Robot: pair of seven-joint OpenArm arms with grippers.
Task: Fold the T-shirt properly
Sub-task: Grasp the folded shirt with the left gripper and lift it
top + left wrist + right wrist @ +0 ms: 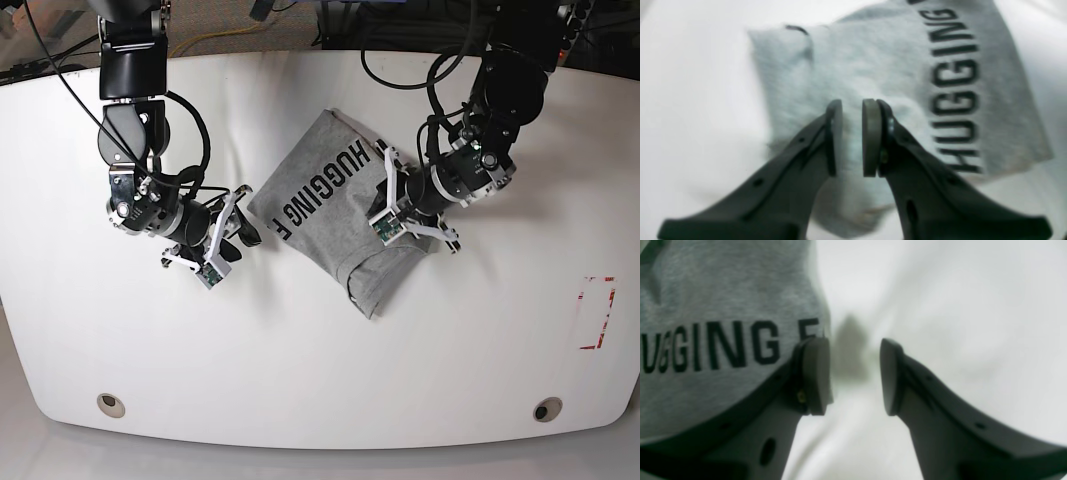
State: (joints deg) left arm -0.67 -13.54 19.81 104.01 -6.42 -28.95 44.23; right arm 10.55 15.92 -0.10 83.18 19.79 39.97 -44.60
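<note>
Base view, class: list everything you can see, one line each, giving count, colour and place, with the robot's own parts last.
Heather-grey jersey T-shirt with dark block lettering: one, grey, partly folded at the table's centre.
White rounded table: one, white, under everything.
Round holes: two, dark, near the table's front corners.
Red-marked rectangle: one, red outline, table's right edge in the base view.
Cables: several, black, along the far edge.
Left claw: one, black, narrowly parted above the shirt, gripping nothing.
Right claw: one, black, open beside the shirt's edge.
</note>
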